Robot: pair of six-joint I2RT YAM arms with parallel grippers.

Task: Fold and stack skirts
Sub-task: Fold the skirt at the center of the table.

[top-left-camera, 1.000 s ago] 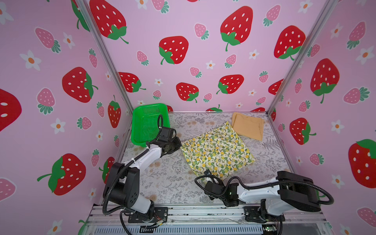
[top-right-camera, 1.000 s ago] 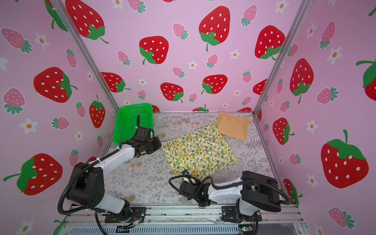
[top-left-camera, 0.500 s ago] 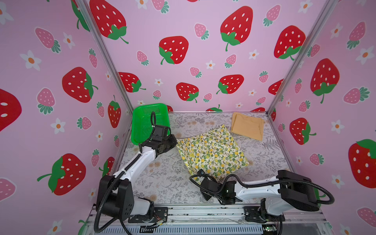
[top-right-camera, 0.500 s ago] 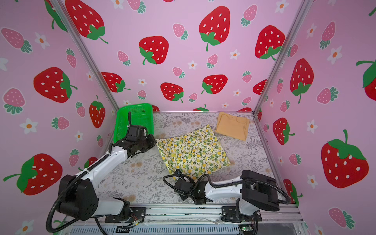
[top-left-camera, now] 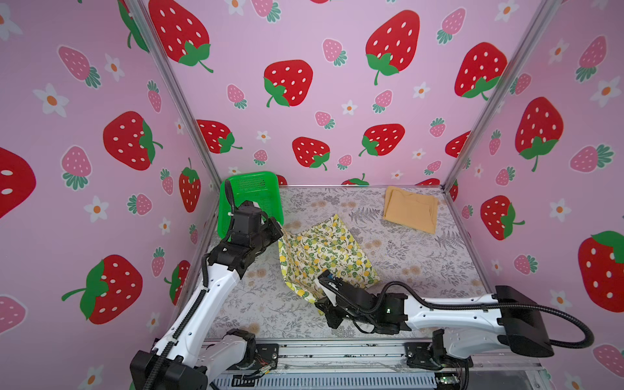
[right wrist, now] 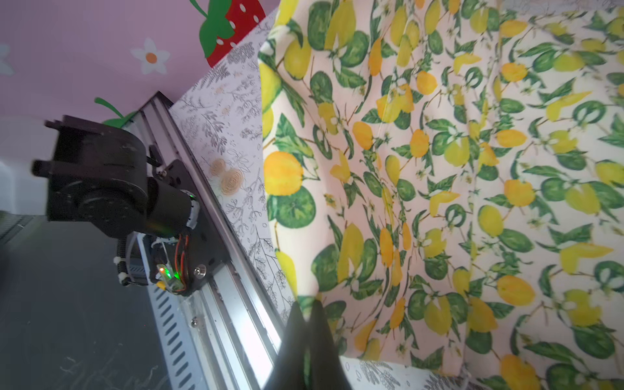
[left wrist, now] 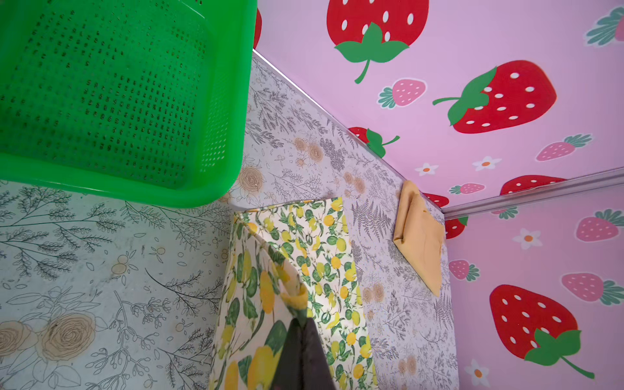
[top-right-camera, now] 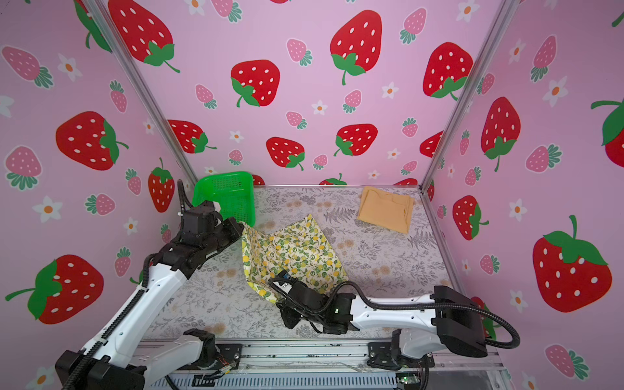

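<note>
The cream lemon-print skirt (top-left-camera: 326, 251) (top-right-camera: 292, 251) lies in the middle of the floral table, its left edge lifted off the surface. My left gripper (top-left-camera: 278, 236) (top-right-camera: 241, 233) is shut on that edge's far corner. In the left wrist view the fingertips (left wrist: 301, 320) pinch a bunched fold of the lemon skirt (left wrist: 317, 243). My right gripper (top-left-camera: 320, 300) (top-right-camera: 282, 300) is shut on the near corner, where the right wrist view shows the gripper (right wrist: 306, 304) pinching the lemon skirt (right wrist: 439, 169). The mustard-yellow skirt (top-left-camera: 410, 209) (top-right-camera: 386, 209) (left wrist: 420, 236) lies folded at the back right corner.
A green mesh basket (top-left-camera: 256, 192) (top-right-camera: 224, 190) (left wrist: 118, 101) leans in the back left corner, just behind my left gripper. Pink strawberry walls enclose the table on three sides. An aluminium rail (top-left-camera: 337, 351) and the arm bases line the front edge.
Both grippers have moved left, dragging the lemon skirt with them. Its left edge now stands off the table between them. The mustard skirt has not moved.
</note>
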